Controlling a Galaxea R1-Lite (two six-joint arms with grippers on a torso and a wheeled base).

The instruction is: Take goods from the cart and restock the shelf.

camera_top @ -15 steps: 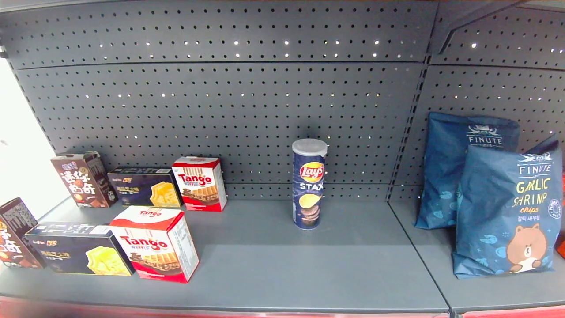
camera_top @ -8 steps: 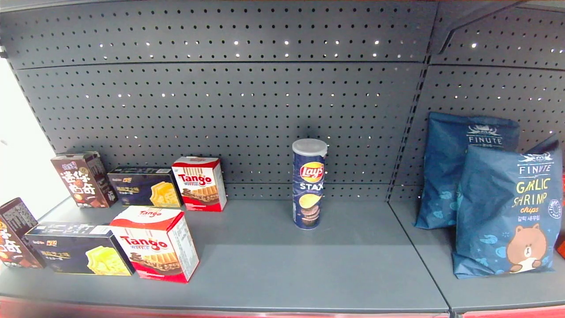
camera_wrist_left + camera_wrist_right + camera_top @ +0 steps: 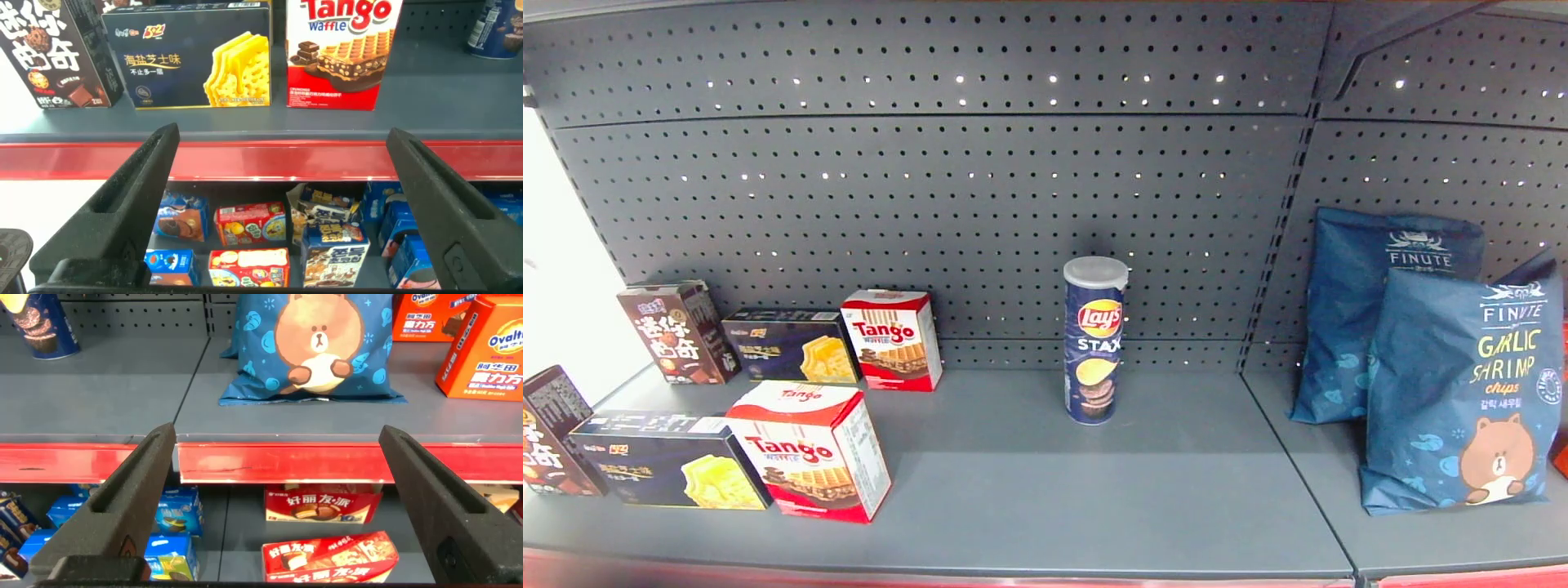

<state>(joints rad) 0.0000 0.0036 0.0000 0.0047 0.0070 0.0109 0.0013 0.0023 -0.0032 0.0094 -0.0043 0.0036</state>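
Shelf edge faces both arms: left tool, released and empty, before the red wafer box; right tool, released too, before the bear-printed bag.

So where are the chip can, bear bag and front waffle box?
chip can [image 3: 1095,343]: head view, middle of its side.
bear bag [image 3: 1462,392]: head view, front panel.
front waffle box [image 3: 796,461]: head view, front face.

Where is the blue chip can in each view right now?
Head view: chip can upright at mid-shelf.
Left wrist view: chip can cropped at the frame edge, beside the waffle box.
Right wrist view: cropped at the frame edge, apart from the bear bag.
Shared landmark: the red shelf edge.
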